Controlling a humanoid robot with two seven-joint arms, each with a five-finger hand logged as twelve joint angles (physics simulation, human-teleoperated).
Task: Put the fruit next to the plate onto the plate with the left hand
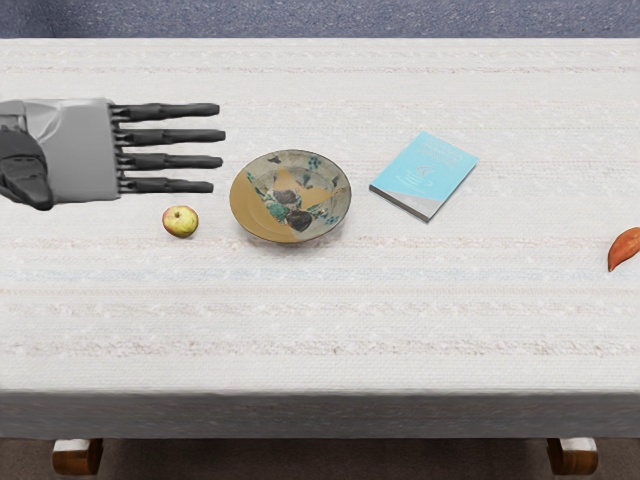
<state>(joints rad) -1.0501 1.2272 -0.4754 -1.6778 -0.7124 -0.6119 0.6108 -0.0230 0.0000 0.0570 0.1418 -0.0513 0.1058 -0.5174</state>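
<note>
A small yellow-red apple [180, 221] lies on the white table just left of a patterned plate [252, 210], a short gap between them. The plate is ochre with dark leaf motifs and carries nothing. My left hand [165, 147] enters from the left edge and hovers behind and slightly left of the apple, palm flat, its four black fingers [170, 160] stretched straight toward the right. It holds nothing and does not touch the apple. The right arm is out of sight.
A light blue book [424, 175] lies to the right of the plate. An orange-red object [623, 248] shows partly at the right edge. The table's front edge [320, 392] runs across the lower part of the view.
</note>
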